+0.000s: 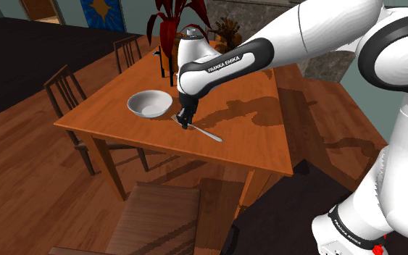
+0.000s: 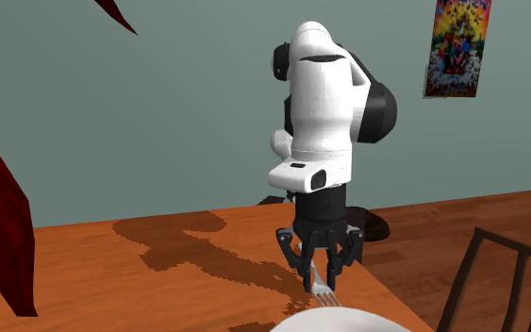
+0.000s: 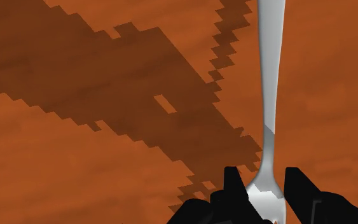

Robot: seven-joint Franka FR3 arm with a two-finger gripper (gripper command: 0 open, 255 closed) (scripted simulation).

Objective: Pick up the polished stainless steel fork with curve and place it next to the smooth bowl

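A silvery fork (image 1: 208, 134) lies low over the wooden table (image 1: 253, 138), just to the right of a smooth white bowl (image 1: 149, 103) in the shoulder view. My black gripper (image 1: 185, 124) points down and is shut on the fork near its neck. In the wrist view both fingers (image 3: 232, 186) clasp the fork's neck, and the handle (image 3: 269, 76) runs away from the gripper (image 3: 264, 192) over the table. The second exterior view has the gripper (image 2: 320, 273) holding the fork with its tines (image 2: 326, 296) close to the bowl's rim (image 2: 340, 322). Whether the fork touches the table I cannot tell.
A vase with red leaves (image 1: 168, 35) stands at the table's far end, behind the bowl. Chairs stand at the table's left side (image 1: 64, 90), far end (image 1: 126, 49) and near edge (image 1: 155, 217). The arm's shadow falls across the tabletop.
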